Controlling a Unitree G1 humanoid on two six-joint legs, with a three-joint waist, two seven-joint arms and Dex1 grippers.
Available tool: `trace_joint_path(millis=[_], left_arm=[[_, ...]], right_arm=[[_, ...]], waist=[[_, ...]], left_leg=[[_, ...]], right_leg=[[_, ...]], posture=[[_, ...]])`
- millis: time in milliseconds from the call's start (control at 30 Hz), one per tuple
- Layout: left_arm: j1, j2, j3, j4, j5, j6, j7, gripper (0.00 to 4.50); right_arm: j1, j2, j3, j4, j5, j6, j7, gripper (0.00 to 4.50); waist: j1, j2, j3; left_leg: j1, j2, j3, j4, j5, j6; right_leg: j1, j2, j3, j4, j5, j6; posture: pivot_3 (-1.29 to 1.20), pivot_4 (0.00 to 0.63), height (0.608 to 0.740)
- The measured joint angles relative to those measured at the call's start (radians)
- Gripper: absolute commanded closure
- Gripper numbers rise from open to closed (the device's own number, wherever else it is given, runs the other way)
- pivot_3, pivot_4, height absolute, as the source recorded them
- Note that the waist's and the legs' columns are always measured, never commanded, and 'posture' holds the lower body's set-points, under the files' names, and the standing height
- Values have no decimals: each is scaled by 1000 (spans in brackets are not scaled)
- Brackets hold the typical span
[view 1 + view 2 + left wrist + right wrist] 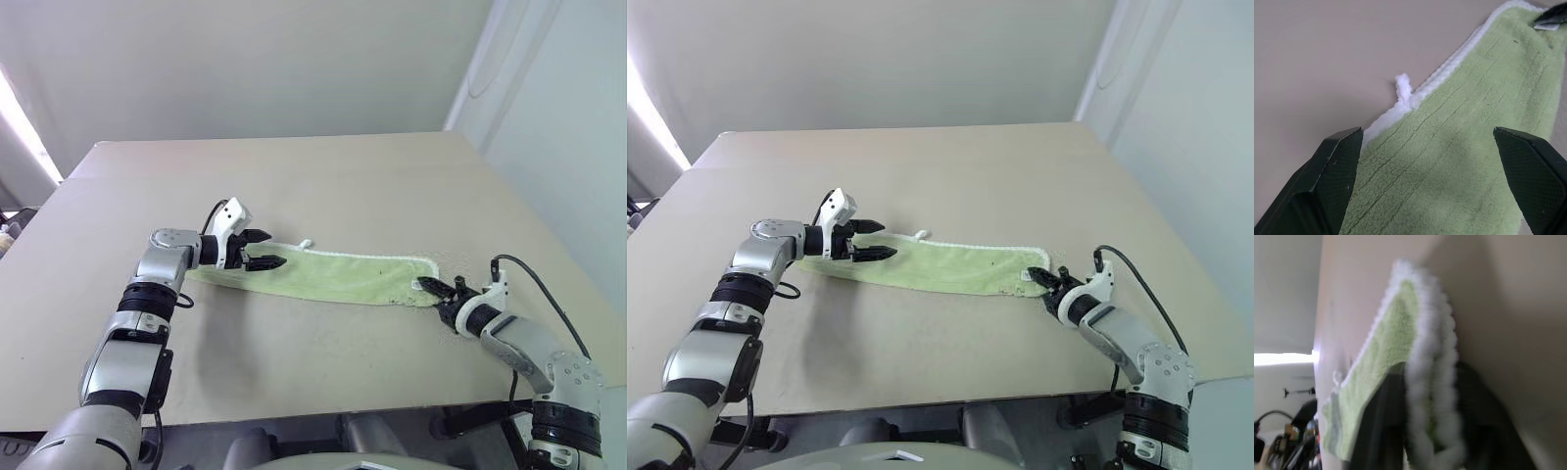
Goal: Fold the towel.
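Right gripper [438,290]: nearest to me, at the towel's right end, fingers pinched onto the white-edged corner. In the right wrist view the edging [1432,382] bunches between the two dark fingers and hides their tips; I cannot make out how much cloth sits inside the pinch.

Towel [338,275]: light green terry, a long narrow strip lying flat on the table, running left to right between the two grippers. Its small white loop [1403,87] sticks out from the far long edge, nearer the towel's left end. A tiny dark speck shows mid-cloth; too small to identify.

Left gripper [263,249]: over the towel's left end, fingers spread wide, nothing between them. The arm covers that end's corners, but the fingertips are above the cloth, not touching it.

Table [294,176]: plain beige top, the towel near its middle. Behind it, a pale wall; bright light past the table's left edge.
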Motion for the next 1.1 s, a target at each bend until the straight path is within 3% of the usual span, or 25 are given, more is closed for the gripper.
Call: trace_joint_path(millis=[33,267,600,700,833,1100], left_arm=[[-3,1,0,5,1,-3,1,0],[-43,18,2,70,7,-36,18,0],[-61,49,5,109,15,-55,22,0],[-65,53,6,113,16,-58,25,0],[-66,51,6,117,16,-60,28,0],[-66,50,6,117,16,-60,39,0]], right_arm=[[-4,-6,2,0,3,6,0,4472],[-39,-81,-9,69,-20,7,15,4472],[-141,-426,-98,299,-179,64,170,4472],[-229,-476,-93,332,-217,126,196,4472],[-346,-451,-38,269,-208,241,176,4472],[-393,-225,130,130,-113,361,26,4472]], waist=[[0,0,0],[9,0,0],[9,1,1],[1,2,1],[-1,2,1],[12,2,1]], left_leg=[[0,0,0,0,0,0],[-1,-1,1,1,0,0],[-1,-2,1,0,0,0],[0,-2,1,0,0,1],[0,-1,0,0,0,1],[-5,-1,0,0,0,1]], right_leg=[[0,0,0,0,0,0],[0,-1,0,0,0,0],[-1,-1,1,-1,-1,1],[-1,0,1,1,0,0],[-1,1,1,2,0,0],[-4,-1,1,1,0,0]], posture=[[0,0,712],[0,0,712],[0,0,712],[0,0,712],[0,0,712],[0,0,712]])
